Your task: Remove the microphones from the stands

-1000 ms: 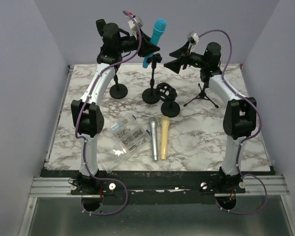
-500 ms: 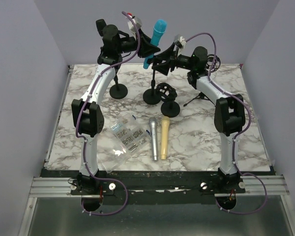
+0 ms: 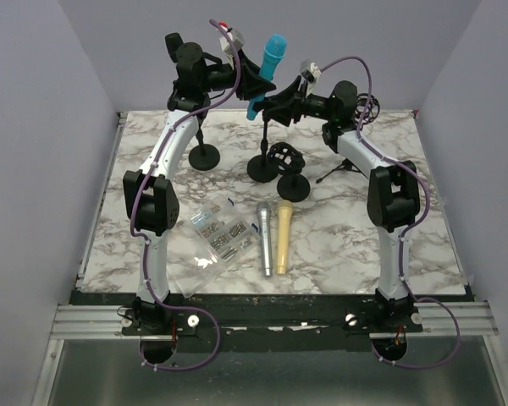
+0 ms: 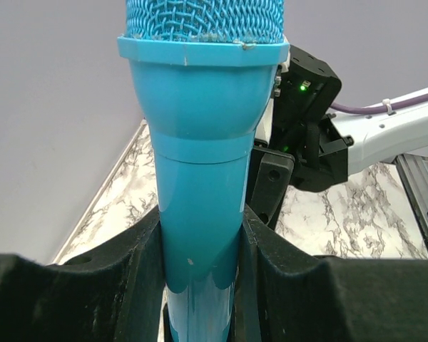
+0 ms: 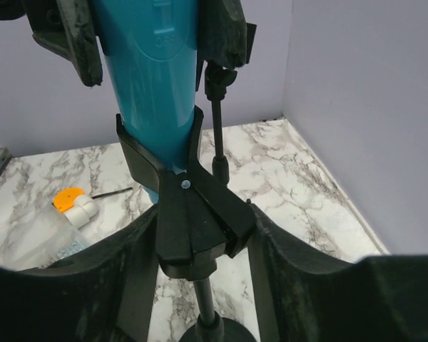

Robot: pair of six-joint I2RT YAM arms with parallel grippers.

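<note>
Not out yet; left tool is clamped on the blue microphone, which sits in the clip on the stand; right tool pinches that clip; pulling it free is what's left.

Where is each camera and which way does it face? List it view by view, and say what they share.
Top external: high behind the arm bases, looking down on the table; both whole arms show.
Left wrist: on the left gripper, facing the blue microphone between its own fingers.
Right wrist: on the right gripper, facing the stand clip between its own fingers.
All three show the microphone.
</note>
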